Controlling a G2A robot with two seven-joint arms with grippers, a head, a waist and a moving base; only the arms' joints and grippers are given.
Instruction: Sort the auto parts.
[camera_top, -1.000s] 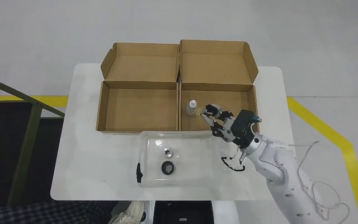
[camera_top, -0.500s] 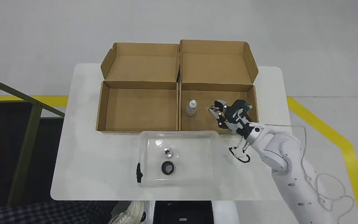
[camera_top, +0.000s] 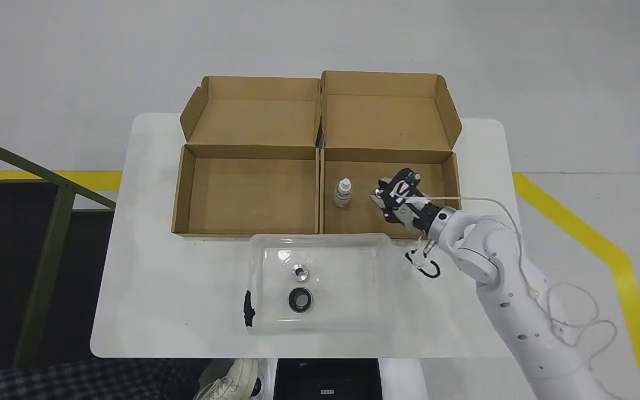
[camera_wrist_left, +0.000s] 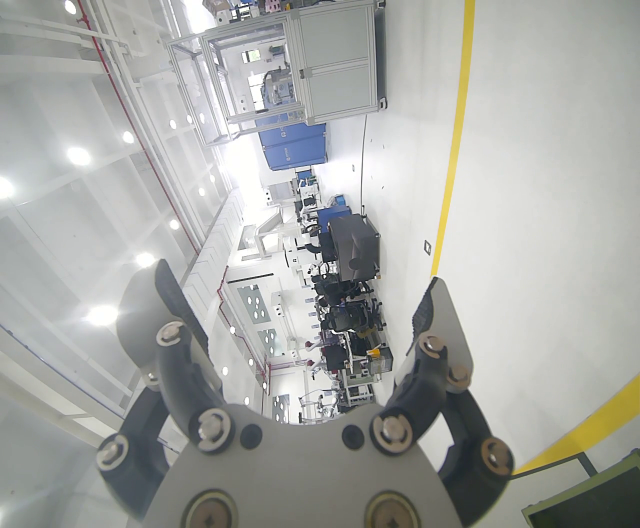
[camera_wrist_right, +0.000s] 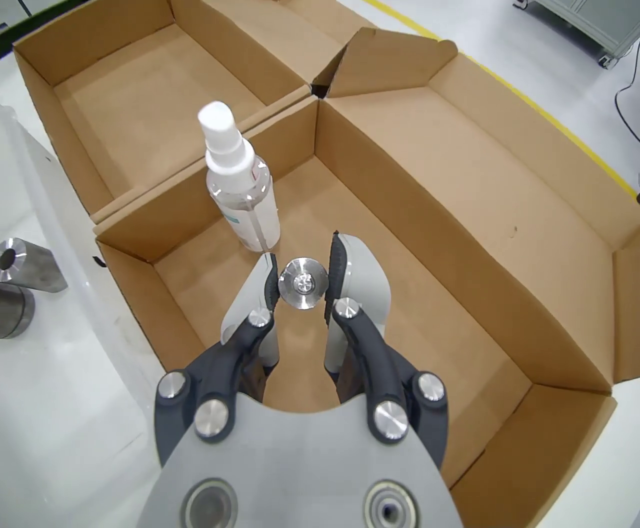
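The right claw (camera_wrist_right: 302, 280) (camera_top: 398, 190) is clamping a round silver metal part (camera_wrist_right: 302, 286) between its two pads. Since a second ago it has been carrying the part away from the near box wall and farther in over the floor of the right brown cardboard box (camera_wrist_right: 450, 225) (camera_top: 380, 168). The part is hanging there, just right of a clear spray bottle with a white cap (camera_wrist_right: 240, 185) (camera_top: 343, 192), which is standing upright in the same box. The left brown cardboard box (camera_top: 245, 195) (camera_wrist_right: 150, 100) is touching it side by side. Nearer on the white worktop (camera_top: 150, 300), a clear plastic tray (camera_top: 350, 300) is holding a silver metal cylinder (camera_top: 298, 272) (camera_wrist_right: 20, 280) and a black ring (camera_top: 301, 298), with a small black piece (camera_top: 247, 308) at its left rim. The left claw (camera_wrist_left: 297, 280) is pointing into the room, its fingers spread apart.
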